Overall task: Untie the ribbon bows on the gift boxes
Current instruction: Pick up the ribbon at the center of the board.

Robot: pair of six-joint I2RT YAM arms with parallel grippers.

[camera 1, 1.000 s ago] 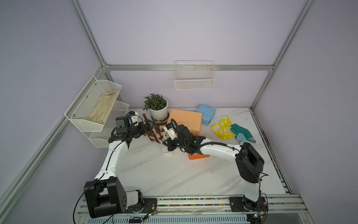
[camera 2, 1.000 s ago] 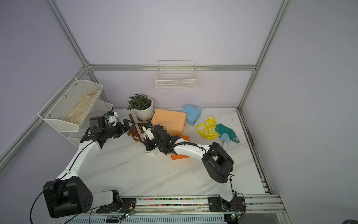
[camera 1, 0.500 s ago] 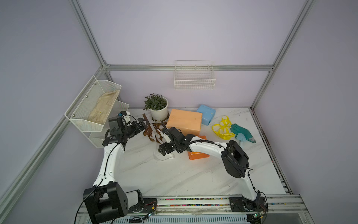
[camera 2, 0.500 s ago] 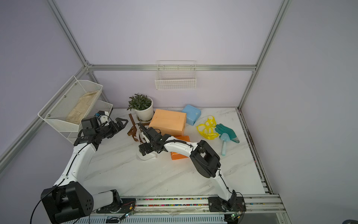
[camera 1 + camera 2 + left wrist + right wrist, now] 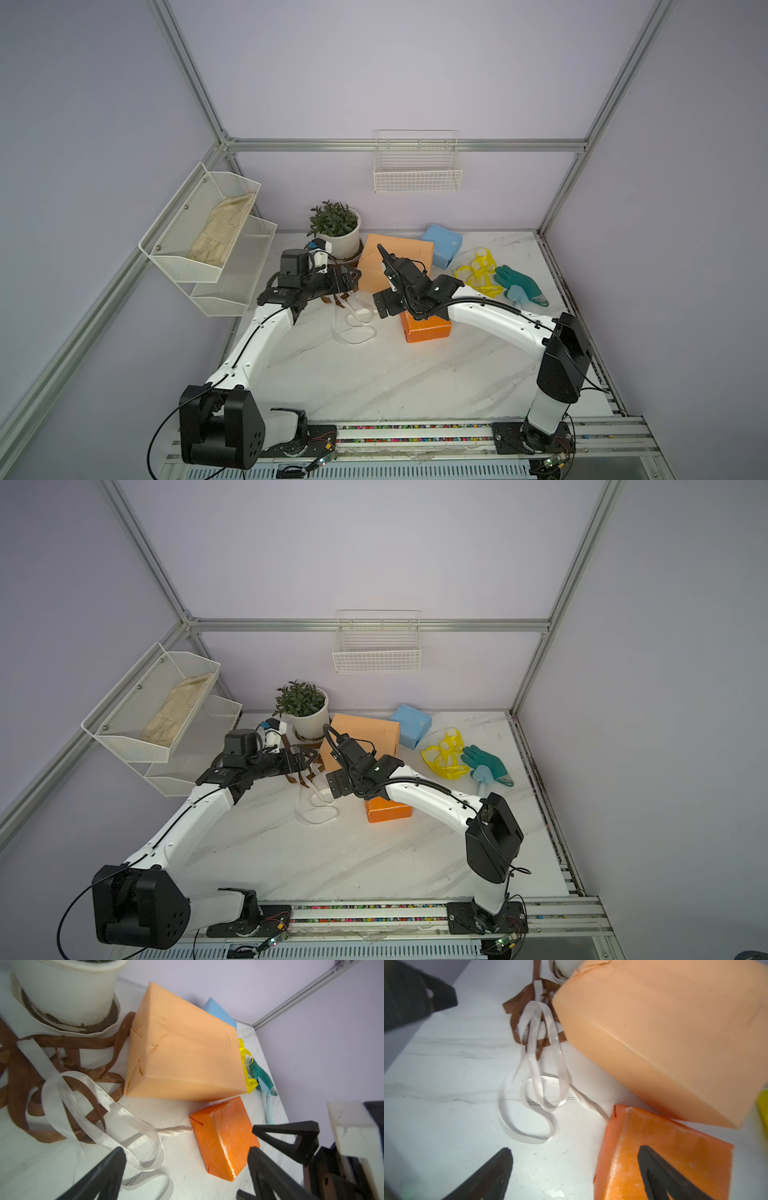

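Left claw [image 5: 185, 1169] stands wide open and grips nothing. The white ribbon [image 5: 113, 1106] lies in loose loops on the desk [image 5: 31, 1167] just ahead of its fingertips, partly over the brown ribbon [image 5: 66, 1043]. Right claw [image 5: 575, 1172] is spread and empty, with one finger over the bright orange box [image 5: 654, 1136] and the white loops ahead of it.

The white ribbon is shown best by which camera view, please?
The right wrist view: the white ribbon shows nearly whole, in loose loops. The left wrist view crops part; both top views show it small, faint.
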